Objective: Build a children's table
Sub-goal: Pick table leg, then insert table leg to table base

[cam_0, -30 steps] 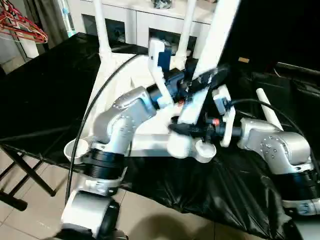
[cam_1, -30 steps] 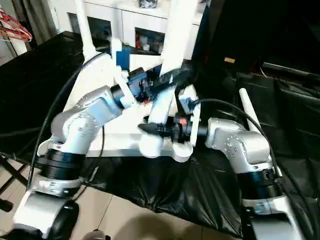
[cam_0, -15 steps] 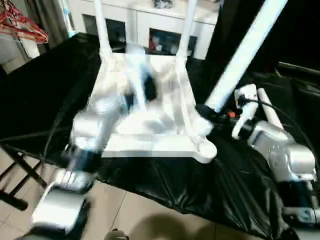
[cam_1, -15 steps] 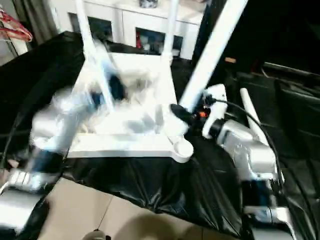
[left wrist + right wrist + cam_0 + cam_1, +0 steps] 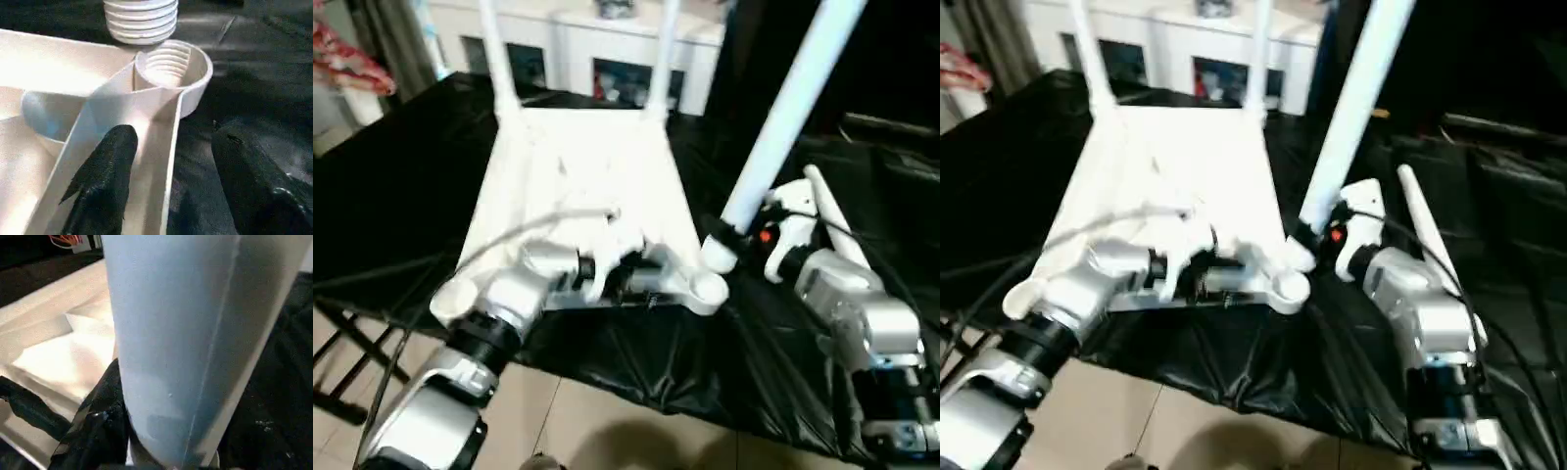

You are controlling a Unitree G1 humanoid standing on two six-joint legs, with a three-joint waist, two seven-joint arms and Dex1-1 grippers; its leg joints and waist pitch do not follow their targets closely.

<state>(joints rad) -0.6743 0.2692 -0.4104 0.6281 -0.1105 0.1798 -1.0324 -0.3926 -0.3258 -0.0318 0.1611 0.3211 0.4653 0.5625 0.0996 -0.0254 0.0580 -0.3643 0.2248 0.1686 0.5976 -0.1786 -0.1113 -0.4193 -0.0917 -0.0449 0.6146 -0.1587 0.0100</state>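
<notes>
The left gripper has dropped to the upturned white plastic tabletop's near rim, open; the right gripper clamps a light, stiff, slippery white tube leg low, beside the corner socket.

Left arm: silver forearm angled inward; left gripper open, one black finger either side of a white rib. Right arm: forearm bent inward from the right; right gripper clamped around the lower end of a tilted white tube leg.
</notes>
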